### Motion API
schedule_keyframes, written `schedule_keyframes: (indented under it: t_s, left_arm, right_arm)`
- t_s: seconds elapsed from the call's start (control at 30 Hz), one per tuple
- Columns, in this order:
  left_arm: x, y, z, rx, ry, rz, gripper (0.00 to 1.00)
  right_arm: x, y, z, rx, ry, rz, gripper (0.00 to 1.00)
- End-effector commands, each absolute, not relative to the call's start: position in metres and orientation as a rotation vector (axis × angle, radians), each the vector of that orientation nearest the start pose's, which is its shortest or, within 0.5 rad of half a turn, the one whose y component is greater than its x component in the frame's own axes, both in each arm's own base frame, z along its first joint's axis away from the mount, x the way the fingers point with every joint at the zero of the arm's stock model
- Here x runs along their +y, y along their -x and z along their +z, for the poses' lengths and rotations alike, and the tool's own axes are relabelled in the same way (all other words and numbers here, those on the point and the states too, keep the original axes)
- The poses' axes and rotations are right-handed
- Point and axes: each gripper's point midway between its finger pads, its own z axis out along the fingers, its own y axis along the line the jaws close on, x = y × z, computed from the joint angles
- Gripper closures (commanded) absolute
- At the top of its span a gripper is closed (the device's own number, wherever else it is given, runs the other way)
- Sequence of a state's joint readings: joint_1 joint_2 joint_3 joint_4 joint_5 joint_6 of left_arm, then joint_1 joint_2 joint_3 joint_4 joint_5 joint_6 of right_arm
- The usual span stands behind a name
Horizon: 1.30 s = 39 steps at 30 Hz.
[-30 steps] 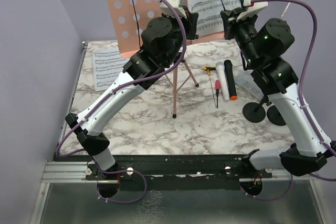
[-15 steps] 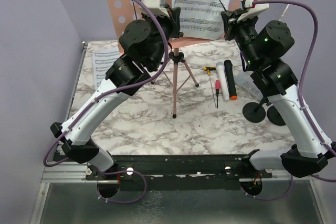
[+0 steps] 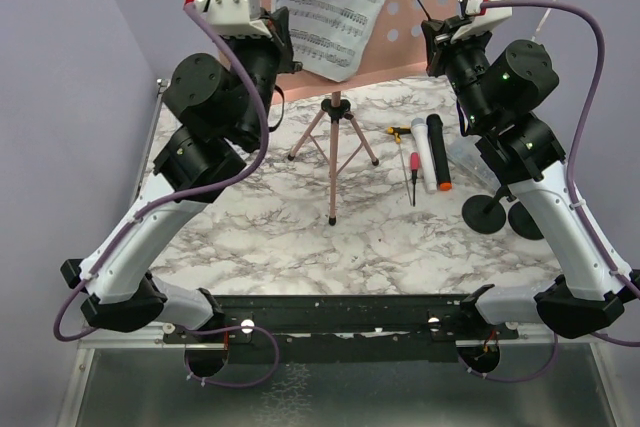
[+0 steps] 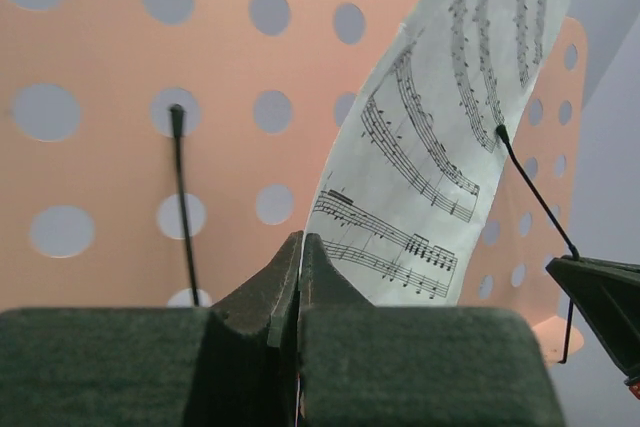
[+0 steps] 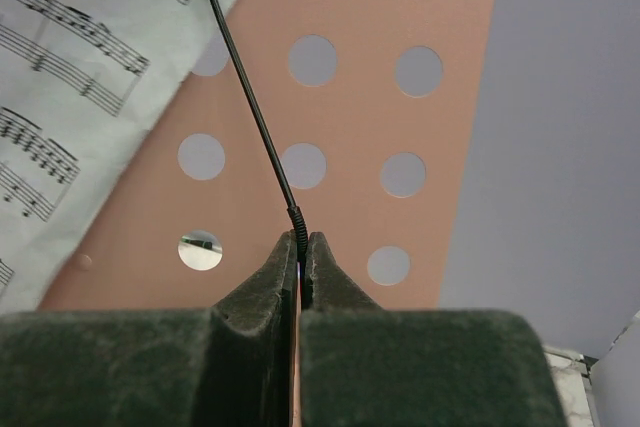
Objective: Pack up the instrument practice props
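Finds the left tool (image 4: 300, 245) pinched together on the left edge of a white sheet-music page (image 4: 440, 137), the page curving up toward 1 o'clock in front of the pink perforated board (image 4: 90, 207). Finds the right tool (image 5: 301, 240) closed tight on the base of a thin black wire page-retainer (image 5: 250, 112), which slants up toward 11 o'clock across the board. Sees from above the page held tilted at 12 o'clock of the worktop (image 3: 270, 237), over the pink tripod (image 3: 333, 162) standing near the middle. Places the white microphone (image 3: 421, 152) and the black microphone (image 3: 438, 152) side by side at 2 o'clock of the tripod's near foot, with the red-handled screwdriver (image 3: 411, 175) just beside the white one on its 9 o'clock side. Puts two black round-based holders (image 3: 485, 215) at 4 o'clock of the microphones. Makes out a second wire retainer (image 4: 183, 207) upright against the board at 9 o'clock of the page.
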<state>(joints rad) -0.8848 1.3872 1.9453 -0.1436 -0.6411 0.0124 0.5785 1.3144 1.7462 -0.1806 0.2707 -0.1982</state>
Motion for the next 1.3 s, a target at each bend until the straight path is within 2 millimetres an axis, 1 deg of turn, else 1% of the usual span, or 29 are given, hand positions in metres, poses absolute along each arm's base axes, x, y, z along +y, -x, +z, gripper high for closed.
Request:
schedule_keyframes:
  t_s: [0.0, 0.33, 0.5, 0.63, 0.8, 0.9, 1.13, 1.23, 1.27]
  left_arm:
    - [-0.168, -0.291, 0.621, 1.205, 0.076, -0.293, 1.00]
    - [-0.118, -0.259, 0.646, 1.132, 0.133, -0.264, 1.00]
    - [-0.093, -0.246, 0.648, 1.112, 0.190, -0.243, 1.00]
    - [-0.071, -0.239, 0.642, 1.121, 0.247, -0.193, 1.00]
    - [-0.040, -0.232, 0.624, 1.173, 0.320, -0.069, 1.00]
    - [-0.025, -0.229, 0.607, 1.215, 0.362, 0.006, 1.00]
    - [-0.007, -0.225, 0.562, 1.305, 0.426, 0.129, 1.00]
    - [0.004, -0.219, 0.546, 1.328, 0.460, 0.165, 1.00]
    - [0.009, -0.215, 0.543, 1.329, 0.478, 0.167, 1.00]
  right_arm:
    - [0.162, -0.362, 0.542, 1.318, 0.251, 0.127, 1.00]
    - [0.164, -0.364, 0.541, 1.320, 0.261, 0.126, 0.99]
    - [0.164, -0.364, 0.541, 1.320, 0.263, 0.123, 0.99]
    - [0.164, -0.365, 0.540, 1.322, 0.266, 0.116, 1.00]
    - [0.163, -0.366, 0.540, 1.322, 0.268, 0.107, 0.99]
    - [0.163, -0.365, 0.540, 1.318, 0.271, 0.108, 0.92]
    - [0.163, -0.361, 0.544, 1.300, 0.288, 0.107, 0.78]
    - [0.161, -0.360, 0.546, 1.294, 0.288, 0.098, 0.76]
    - [0.160, -0.359, 0.546, 1.293, 0.287, 0.094, 0.76]
